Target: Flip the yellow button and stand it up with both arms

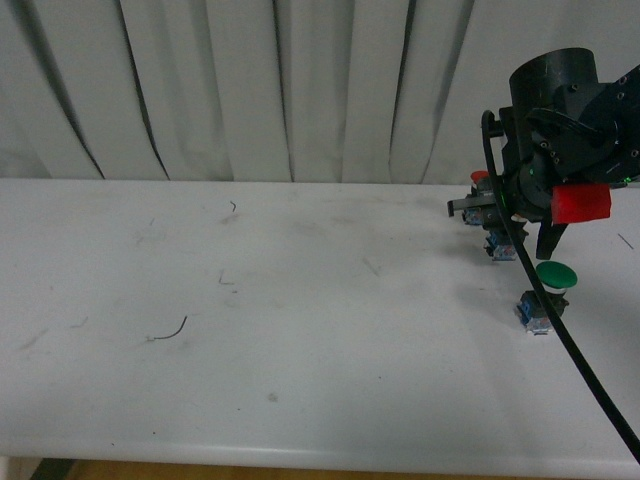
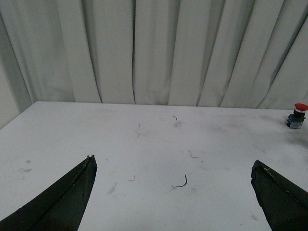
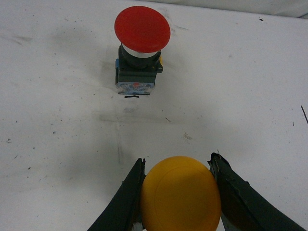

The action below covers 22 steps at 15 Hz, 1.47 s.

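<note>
While your right arm sits low at the far right of the white table (image 1: 250, 330), read the scene like this:

Right gripper (image 3: 179, 197): its two black fingers (image 3: 122, 204) sit against either side of the yellow button (image 3: 180, 195), closed on the cap (seen from the right wrist camera).
Yellow button: you see only its orange-yellow cap, between those fingers; the body below is hidden, and in the front view the arm covers it, so you cannot tell whether it rests on the table.
Left gripper (image 2: 173, 192): spread wide, fingertips (image 2: 89, 161) well apart over bare table, holding nothing.
Red button (image 3: 140, 45): upright on the table, apart from the yellow one, beyond your right gripper's tips.
Green button (image 1: 545, 290): on the table near your right arm, on the near side of it in the front view, the arm's black cable (image 1: 580, 370) running beside it.
Backdrop: pale pleated curtain (image 1: 250, 90) behind the table.
</note>
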{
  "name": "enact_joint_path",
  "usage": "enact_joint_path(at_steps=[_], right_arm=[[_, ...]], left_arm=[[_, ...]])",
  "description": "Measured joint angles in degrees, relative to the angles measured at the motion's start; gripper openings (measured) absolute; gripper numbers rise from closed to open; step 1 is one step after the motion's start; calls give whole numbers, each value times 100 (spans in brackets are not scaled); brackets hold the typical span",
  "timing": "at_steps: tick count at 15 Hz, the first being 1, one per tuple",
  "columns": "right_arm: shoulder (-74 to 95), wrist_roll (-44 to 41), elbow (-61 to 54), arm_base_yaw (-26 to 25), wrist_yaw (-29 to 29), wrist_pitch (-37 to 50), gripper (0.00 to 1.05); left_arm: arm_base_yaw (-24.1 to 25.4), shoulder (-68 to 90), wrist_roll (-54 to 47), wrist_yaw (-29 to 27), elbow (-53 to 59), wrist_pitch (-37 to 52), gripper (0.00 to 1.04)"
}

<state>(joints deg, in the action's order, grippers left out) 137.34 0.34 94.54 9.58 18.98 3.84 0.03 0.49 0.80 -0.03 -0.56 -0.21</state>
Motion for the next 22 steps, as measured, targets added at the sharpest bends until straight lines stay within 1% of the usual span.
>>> enact_joint_path(at_steps=[11,13,14,15,16,17,22], right_arm=[[149,-68,0,-24,61,28,36],[151,-83,0,-26,48,28,59],[151,-85,0,-26,48,28,65],[151,-85,0,-26,46,28,75],[151,-81,0,-26,13,26,100],[151,-81,0,-26,-4,28,97],[-17,57,-157,-68,-273,197,98]], left_arm=[[0,0,0,0,0,0,98],[0,0,0,0,0,0,98],[0,0,0,0,0,0,98],[0,0,0,0,0,0,98],[0,0,0,0,0,0,98],[0,0,0,0,0,0,98],[0,0,-2,0,0,0,98]])
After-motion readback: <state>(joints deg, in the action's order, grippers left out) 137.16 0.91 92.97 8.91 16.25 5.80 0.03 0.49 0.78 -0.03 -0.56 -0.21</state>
